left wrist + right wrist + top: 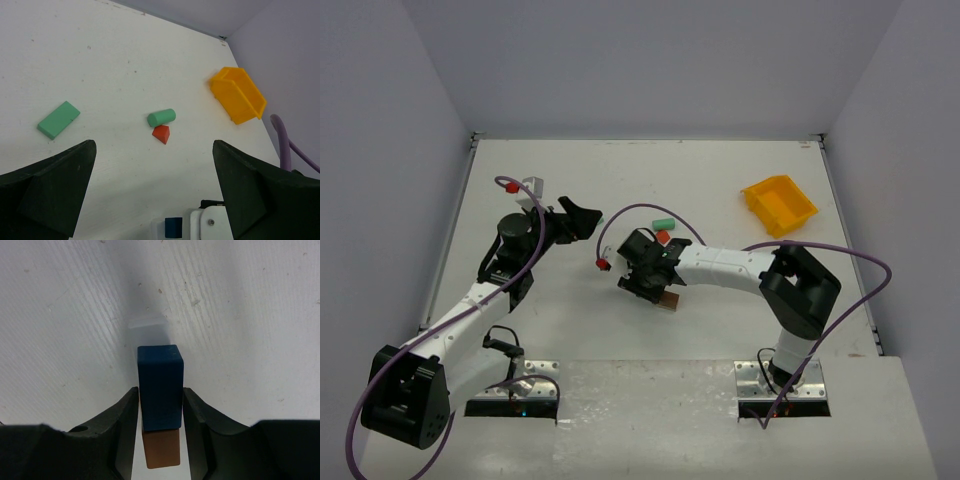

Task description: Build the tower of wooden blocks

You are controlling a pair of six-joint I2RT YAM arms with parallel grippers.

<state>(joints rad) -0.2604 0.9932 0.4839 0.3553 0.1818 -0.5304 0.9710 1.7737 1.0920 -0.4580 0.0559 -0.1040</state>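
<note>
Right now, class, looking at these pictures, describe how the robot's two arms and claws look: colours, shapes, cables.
The left arm and right arm match: white tube sections joined by bulky black joints. A purple cable loops along each, with a small red piece near the wrist. The left claw and right claw each have two thick, matte black fingers.

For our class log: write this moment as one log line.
right gripper: opening around blue block, against brown block | left gripper: open, empty

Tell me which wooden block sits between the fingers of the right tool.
The blue block, which adjoins a brown block. The mint cylinder, red wedge and mint slab lie loose.
</note>
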